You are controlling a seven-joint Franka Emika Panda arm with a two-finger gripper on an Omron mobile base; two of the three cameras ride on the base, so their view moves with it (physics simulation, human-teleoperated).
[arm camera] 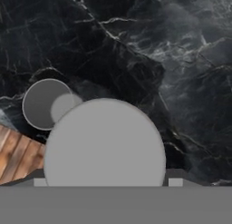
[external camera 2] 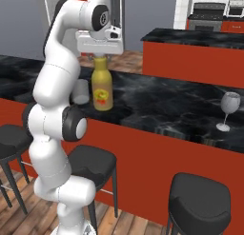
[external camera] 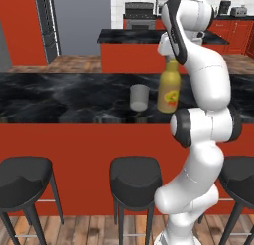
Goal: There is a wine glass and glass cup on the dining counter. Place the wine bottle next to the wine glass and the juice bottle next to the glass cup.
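Note:
The yellow-orange juice bottle (external camera: 168, 92) (external camera 2: 102, 93) stands upright on the black marble dining counter (external camera: 59, 97) (external camera 2: 162, 105), just right of the grey glass cup (external camera: 139, 97) (external camera 2: 82, 92) and a little apart from it. My gripper (external camera: 170, 58) (external camera 2: 100, 58) comes straight down on the bottle's neck, its fingers closed against both sides. Seen from the hand, the juice bottle (arm camera: 104, 141) is a big round disc between the finger tips, with the glass cup (arm camera: 45, 104) up and to its left. The wine glass (external camera 2: 229, 105) stands far to the right on the counter. The wine bottle is out of view.
Black bar stools (external camera: 134, 174) (external camera 2: 198, 196) line the near side of the counter. Behind it stands a shorter red island (external camera: 129, 38) (external camera 2: 190, 39) with a black top. The counter's near edge and wooden floor (arm camera: 18, 159) lie close beside the glass cup.

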